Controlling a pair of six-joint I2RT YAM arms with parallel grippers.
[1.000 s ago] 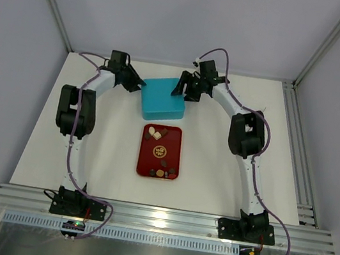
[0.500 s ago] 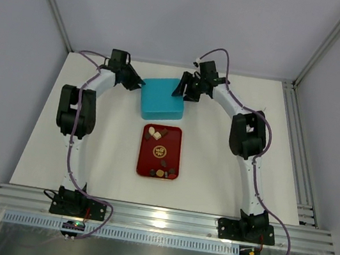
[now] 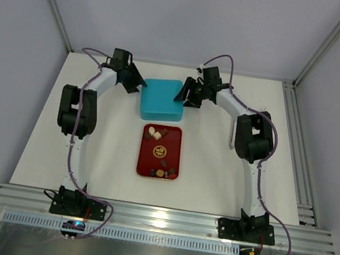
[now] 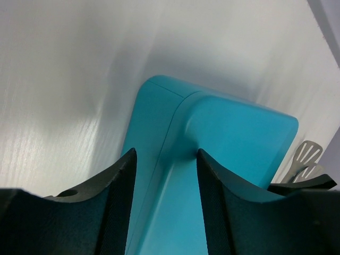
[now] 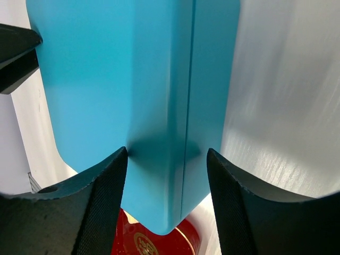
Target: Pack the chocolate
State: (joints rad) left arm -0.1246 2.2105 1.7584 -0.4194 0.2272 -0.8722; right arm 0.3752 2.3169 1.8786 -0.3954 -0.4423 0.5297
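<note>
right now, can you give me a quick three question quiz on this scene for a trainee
1. True or false: the small brown and cream chocolates lie on the red rectangular tray.
2. Where does the teal rounded box sit? A: on top of the tray. B: on the table beyond the tray's far end. C: to the left of the tray.
3. Name the one thing that the left hand and the right hand each have between their fingers.

Key: 1 true; 2 B; 3 the teal rounded box, each hand at one of its corners.
</note>
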